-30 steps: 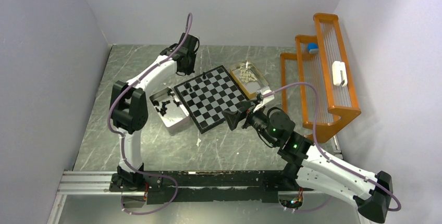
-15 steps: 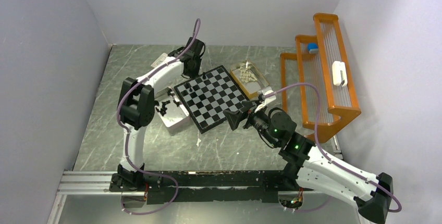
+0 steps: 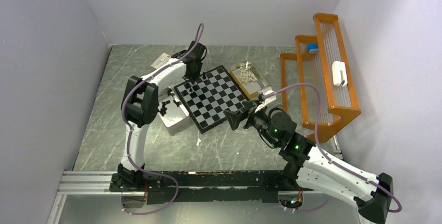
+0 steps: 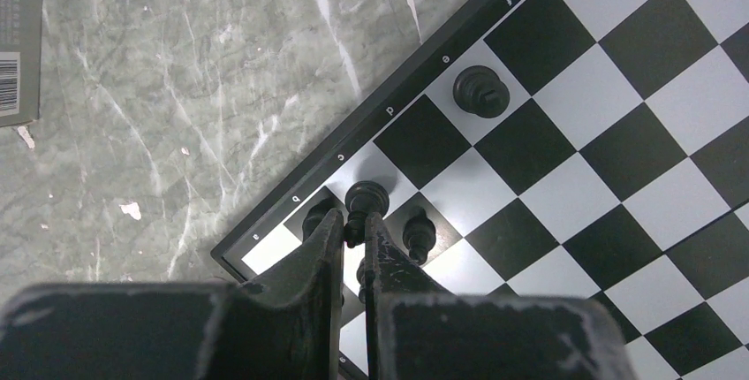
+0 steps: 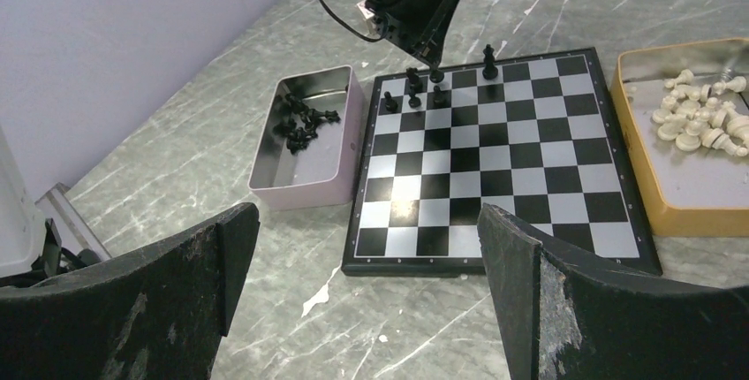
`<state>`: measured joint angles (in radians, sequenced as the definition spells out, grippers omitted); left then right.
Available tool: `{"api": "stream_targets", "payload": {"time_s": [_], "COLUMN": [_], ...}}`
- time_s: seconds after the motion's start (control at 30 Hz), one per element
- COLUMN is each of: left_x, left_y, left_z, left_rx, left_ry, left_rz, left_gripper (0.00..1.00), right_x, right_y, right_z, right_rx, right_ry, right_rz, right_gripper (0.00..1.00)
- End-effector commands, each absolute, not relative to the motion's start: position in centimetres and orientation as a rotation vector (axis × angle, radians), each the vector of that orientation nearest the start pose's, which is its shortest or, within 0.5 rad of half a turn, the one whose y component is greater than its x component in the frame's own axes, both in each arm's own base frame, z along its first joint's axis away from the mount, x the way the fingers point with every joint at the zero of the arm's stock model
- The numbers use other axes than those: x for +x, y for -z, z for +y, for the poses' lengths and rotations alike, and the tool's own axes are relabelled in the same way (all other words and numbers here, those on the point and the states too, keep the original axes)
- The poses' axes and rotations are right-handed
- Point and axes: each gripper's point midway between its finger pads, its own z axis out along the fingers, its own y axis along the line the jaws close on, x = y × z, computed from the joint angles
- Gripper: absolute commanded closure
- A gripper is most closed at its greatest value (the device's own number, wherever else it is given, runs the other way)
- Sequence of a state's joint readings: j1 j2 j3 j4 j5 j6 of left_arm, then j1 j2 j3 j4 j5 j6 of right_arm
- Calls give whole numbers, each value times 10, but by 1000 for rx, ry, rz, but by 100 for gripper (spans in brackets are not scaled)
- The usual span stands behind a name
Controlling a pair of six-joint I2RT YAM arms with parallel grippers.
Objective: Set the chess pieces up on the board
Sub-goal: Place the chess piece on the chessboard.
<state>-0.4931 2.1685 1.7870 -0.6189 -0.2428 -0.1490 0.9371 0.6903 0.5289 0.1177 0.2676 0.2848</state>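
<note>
Left claw (image 4: 354, 225) grips a black piece (image 4: 367, 196) at the board (image 4: 578, 97) corner; right claw (image 5: 366, 252) gapes empty. Opening could topple close neighbours (image 4: 419, 232).

Letters a-f along rim of board (image 4: 389, 109)

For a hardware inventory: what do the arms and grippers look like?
Left arm and right arm: white links, black joints, a mauve cable looped along each. Right arm shows green lights. Left gripper and right gripper: black, scuffed fingers.
</note>
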Motion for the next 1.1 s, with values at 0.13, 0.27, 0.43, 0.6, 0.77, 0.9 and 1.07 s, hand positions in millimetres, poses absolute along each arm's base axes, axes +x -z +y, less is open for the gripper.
{"api": "stream_targets", "payload": {"time_s": [0.13,0.27,0.43,0.6,0.77,0.9,1.07], "left_x": [481,482,482,482,483,484,485], "left_y": [-68,-66,-62,-61,-62,-64,-70], "left_z": [-219,-218,-217,-217,-217,-216,-218], "left_rx": [377,380,384,383,386,385,390], "left_ry": [-74,-81,-94,-99,-99,-104,-92], "left_rz": [2476,2478,2484,2486,2483,2478,2466], "left_gripper": [85,84,83,79,76,73,69], "right_x": [216,217,217,218,218,218,219], "right_y": [-259,-259,-258,-258,-257,-257,-257], "right_z": [226,227,228,227,227,227,228], "right_rx": [-305,-307,-310,-309,-307,-308,-310], "right_ry": [-706,-702,-703,-694,-698,-696,-695], "right_rz": [1609,1610,1611,1610,1613,1612,1611], "right_gripper": [0,0,0,0,0,0,0]}}
